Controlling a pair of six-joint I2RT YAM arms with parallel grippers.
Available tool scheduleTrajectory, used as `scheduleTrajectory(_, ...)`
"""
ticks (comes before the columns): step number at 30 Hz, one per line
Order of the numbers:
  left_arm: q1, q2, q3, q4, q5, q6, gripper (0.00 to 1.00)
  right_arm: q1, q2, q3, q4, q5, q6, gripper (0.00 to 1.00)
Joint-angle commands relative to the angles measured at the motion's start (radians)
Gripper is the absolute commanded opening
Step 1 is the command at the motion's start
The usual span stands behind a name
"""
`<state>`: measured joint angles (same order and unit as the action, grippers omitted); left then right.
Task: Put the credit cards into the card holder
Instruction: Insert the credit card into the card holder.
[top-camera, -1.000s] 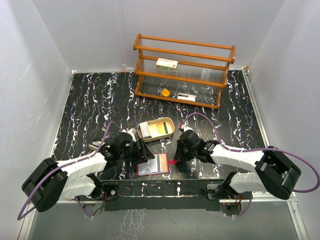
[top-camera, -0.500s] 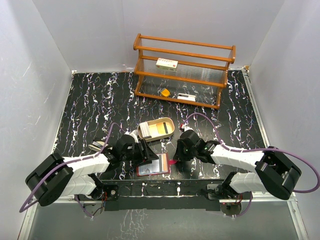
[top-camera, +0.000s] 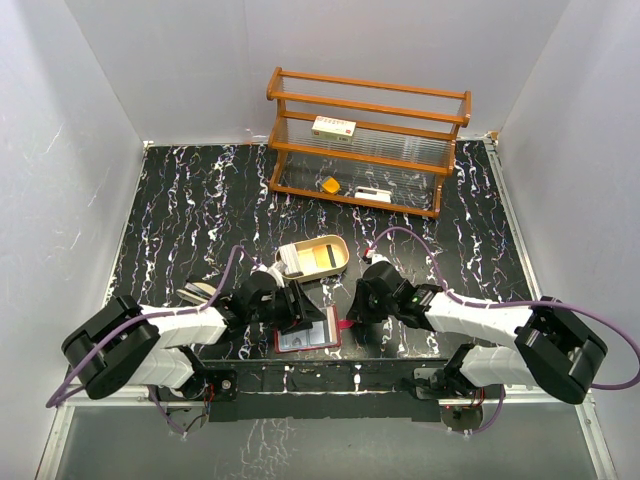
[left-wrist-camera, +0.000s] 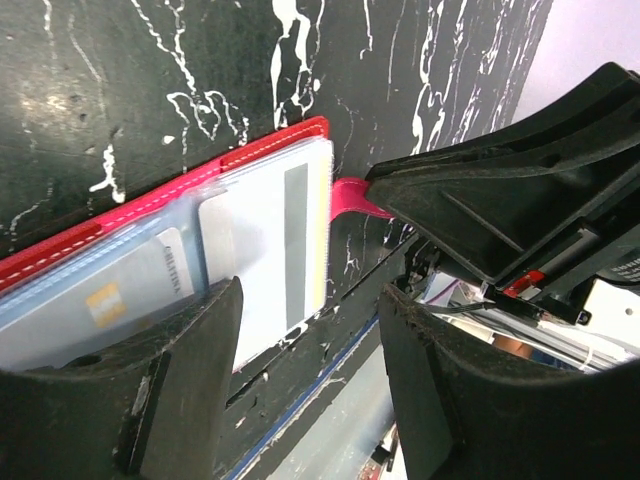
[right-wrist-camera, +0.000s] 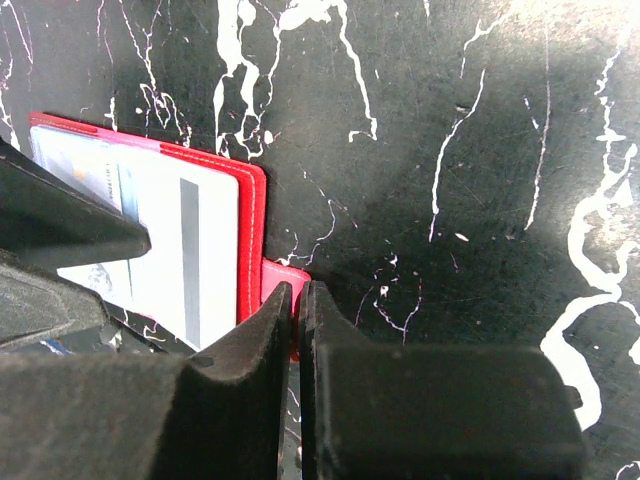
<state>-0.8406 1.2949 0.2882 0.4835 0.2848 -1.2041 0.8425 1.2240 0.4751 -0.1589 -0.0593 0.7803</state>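
The left gripper (top-camera: 303, 311) hangs over the card holder (top-camera: 318, 337), jaws apart, nothing between them gripped. The card holder lies open and flat on the black marbled table (top-camera: 180, 200), close to the front edge, between the two grippers. It has a red cover, pale stitching and clear bluish pockets. One pocket holds a card with a gold chip (left-wrist-camera: 110, 300). A white card with a grey stripe (left-wrist-camera: 275, 250) sits partly in a pocket. A red tab (left-wrist-camera: 352, 196) sticks out at the holder's right. The right gripper (right-wrist-camera: 298, 292) has its fingers together, clamped on that tab.
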Motion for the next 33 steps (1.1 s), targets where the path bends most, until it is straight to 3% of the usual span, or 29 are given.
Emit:
scheduleTrajectory(1, -0.014, -0.027, 0.048, 0.002, 0.002, -0.007, 0.56, 0.006, -0.025, -0.007, 0.052, -0.005, 0.011, 0.0)
scheduleTrajectory(14, -0.015, -0.196, 0.073, -0.348, -0.118, 0.017, 0.66, 0.007, -0.042, -0.009, 0.032, -0.002, -0.002, 0.0)
scheduleTrajectory(33, -0.017, -0.058, 0.082, -0.176, -0.044, -0.029, 0.68, 0.007, -0.069, -0.002, 0.015, 0.007, 0.008, 0.0)
